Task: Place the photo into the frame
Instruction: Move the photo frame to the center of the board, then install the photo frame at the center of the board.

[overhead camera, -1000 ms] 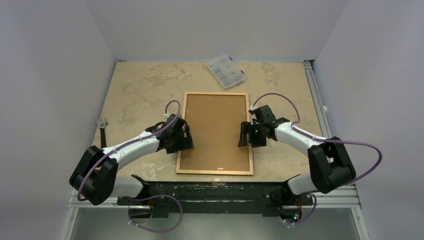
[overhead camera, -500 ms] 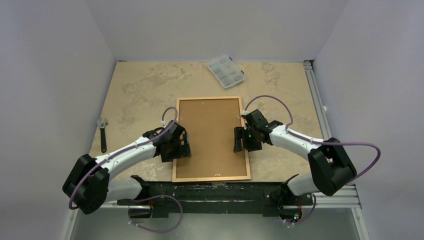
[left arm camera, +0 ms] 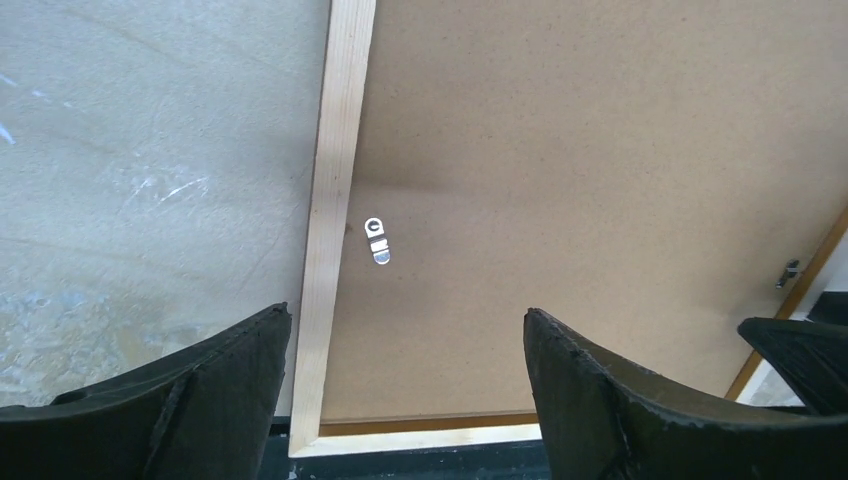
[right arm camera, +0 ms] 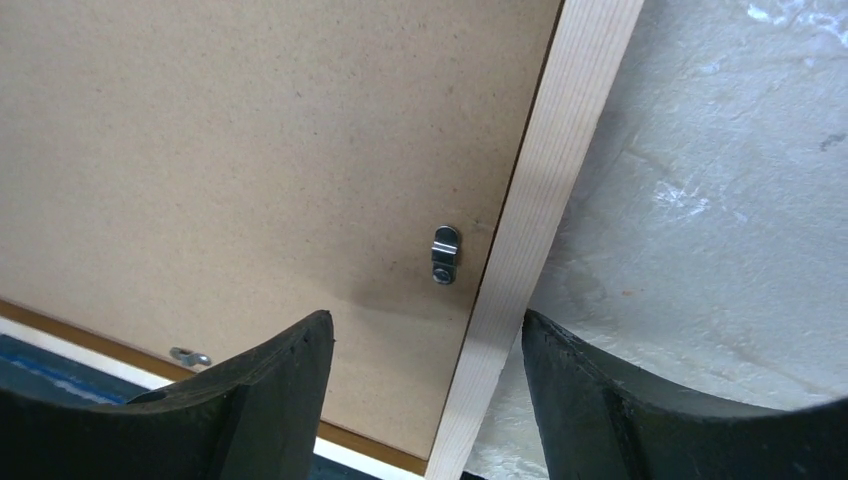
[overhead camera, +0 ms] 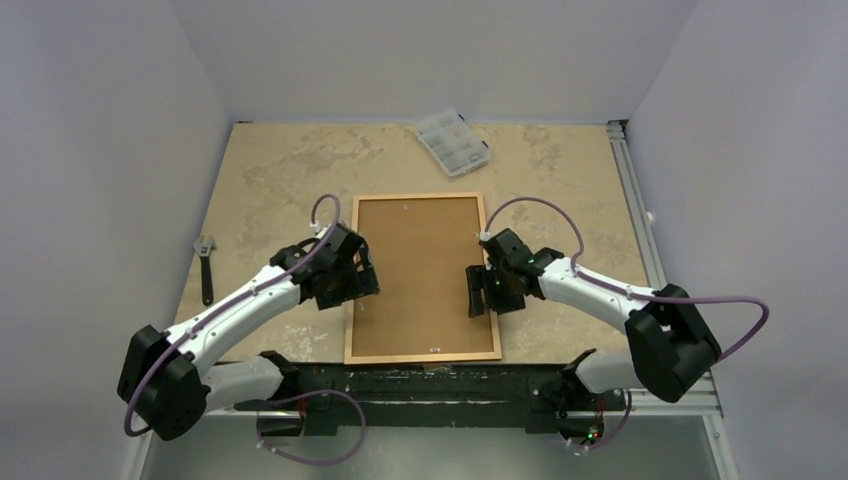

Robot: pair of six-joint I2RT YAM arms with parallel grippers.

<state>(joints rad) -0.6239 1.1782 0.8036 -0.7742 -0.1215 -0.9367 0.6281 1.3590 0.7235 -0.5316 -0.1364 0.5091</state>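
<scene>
The frame (overhead camera: 423,358) lies face down on the table, with a plain brown backing board (overhead camera: 422,260) filling it. The photo is hidden. My left gripper (overhead camera: 358,288) is open over the frame's left rail (left arm camera: 340,170). Its jaws straddle the rail and a small metal turn clip (left arm camera: 377,241), holding nothing. My right gripper (overhead camera: 479,295) is open over the right rail (right arm camera: 560,150), with a turn clip (right arm camera: 445,254) just ahead of its jaws. The backing board also shows in both wrist views (left arm camera: 580,170) (right arm camera: 250,130).
A small clear plastic compartment box (overhead camera: 452,141) sits at the far edge of the table. A wrench (overhead camera: 205,265) lies at the left edge. The frame's near rail reaches the black bar (overhead camera: 420,382) at the table's near edge.
The frame slid toward the near edge and slightly left, then stayed put. My left gripper has since shifted a little farther and left; my right gripper followed the frame nearer.
</scene>
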